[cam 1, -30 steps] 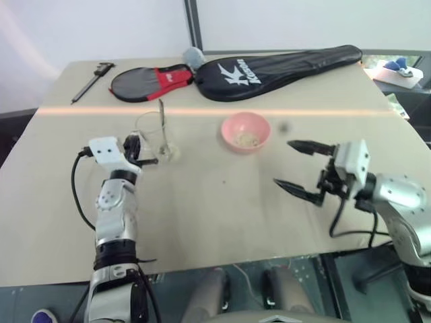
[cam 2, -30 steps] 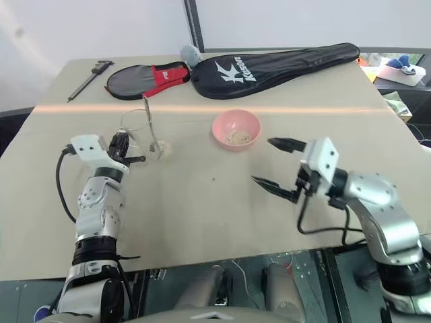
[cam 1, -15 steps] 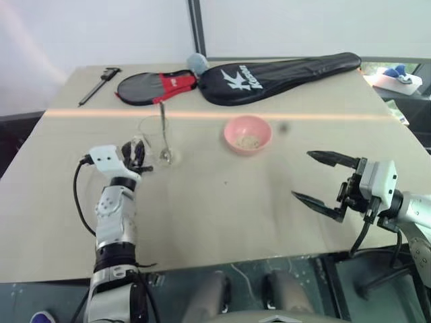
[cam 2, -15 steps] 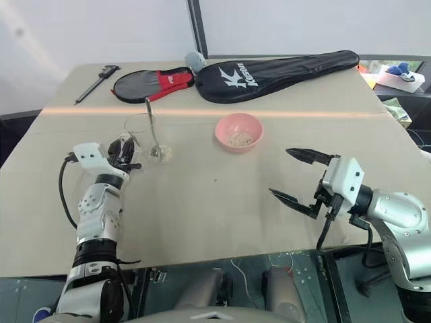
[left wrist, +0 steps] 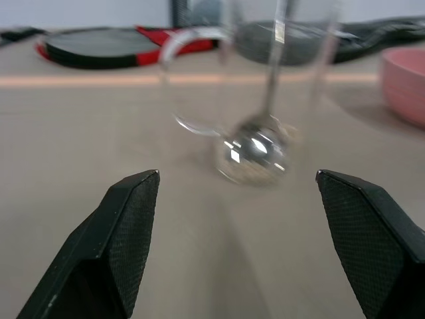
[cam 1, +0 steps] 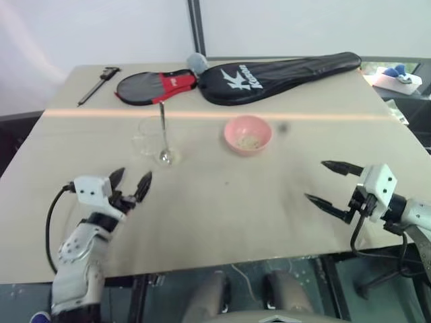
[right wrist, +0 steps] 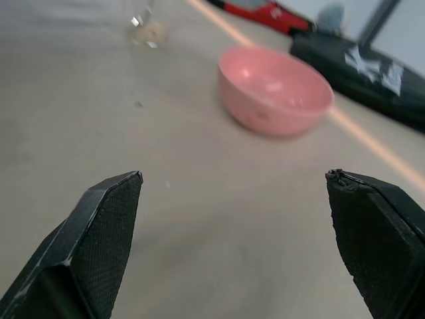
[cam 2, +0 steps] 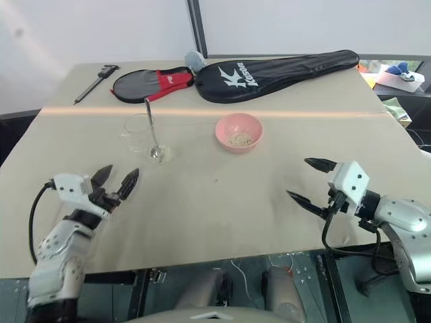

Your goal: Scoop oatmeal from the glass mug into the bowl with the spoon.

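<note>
I've let go of the clear glass mug (cam 1: pixel 151 133) and pulled my left gripper (cam 1: pixel 130 182) back to lower left, jaws wide and empty; right gripper (cam 1: pixel 328 184) open, empty too; pink round bowl (cam 1: pixel 248 133) holds oatmeal (cam 1: pixel 250 141), so we look finished

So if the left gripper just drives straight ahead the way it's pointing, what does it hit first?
Most likely the glass mug, with the spoon standing in it. The open left gripper faces it squarely across bare table, though how far off it stands is hard to judge.

Even, soft daylight. An orange streak of glare crosses the table (cam 1: pixel 222 202). The glass mug (left wrist: pixel 265 86) looks blurred close up.
</note>
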Controlling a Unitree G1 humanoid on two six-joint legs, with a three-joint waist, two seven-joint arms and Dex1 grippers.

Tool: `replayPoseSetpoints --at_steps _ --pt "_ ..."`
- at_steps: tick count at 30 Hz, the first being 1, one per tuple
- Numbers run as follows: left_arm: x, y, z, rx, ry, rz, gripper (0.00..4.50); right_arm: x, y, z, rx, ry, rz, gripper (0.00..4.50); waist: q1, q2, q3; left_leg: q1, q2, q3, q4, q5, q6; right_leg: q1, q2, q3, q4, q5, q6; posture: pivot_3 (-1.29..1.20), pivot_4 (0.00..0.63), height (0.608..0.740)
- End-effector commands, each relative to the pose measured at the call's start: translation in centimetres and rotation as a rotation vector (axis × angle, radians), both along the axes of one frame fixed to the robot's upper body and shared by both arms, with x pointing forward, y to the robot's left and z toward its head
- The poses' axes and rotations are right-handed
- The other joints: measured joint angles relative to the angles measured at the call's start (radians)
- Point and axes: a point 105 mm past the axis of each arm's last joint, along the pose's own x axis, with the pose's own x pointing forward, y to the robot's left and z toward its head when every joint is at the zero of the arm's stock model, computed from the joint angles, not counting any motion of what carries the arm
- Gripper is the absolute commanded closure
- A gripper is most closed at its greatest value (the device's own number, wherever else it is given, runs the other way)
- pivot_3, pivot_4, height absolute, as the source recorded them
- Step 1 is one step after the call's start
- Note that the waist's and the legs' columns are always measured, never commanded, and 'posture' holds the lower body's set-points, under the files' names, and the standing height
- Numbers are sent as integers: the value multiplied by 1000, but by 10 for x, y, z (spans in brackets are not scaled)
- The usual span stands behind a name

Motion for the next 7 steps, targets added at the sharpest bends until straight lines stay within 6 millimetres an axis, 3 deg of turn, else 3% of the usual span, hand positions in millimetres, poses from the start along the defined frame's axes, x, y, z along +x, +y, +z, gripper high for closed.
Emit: replayPoseSetpoints --at_steps 1,7 --pt "-20 -16 17 22 18 -146 614 10 -16 5 -26 -27 -27 0 0 1 1 0 0 0 0 0 0 0 0 0 0 0 0 0 150 740" --pt "-37 -22 13 54 67 -202 614 24 -31 1 -57 -28 -27 0 15 3 2 0 0 0 -2 0 1 1 0 -1 -5 0 0 0 150 740"
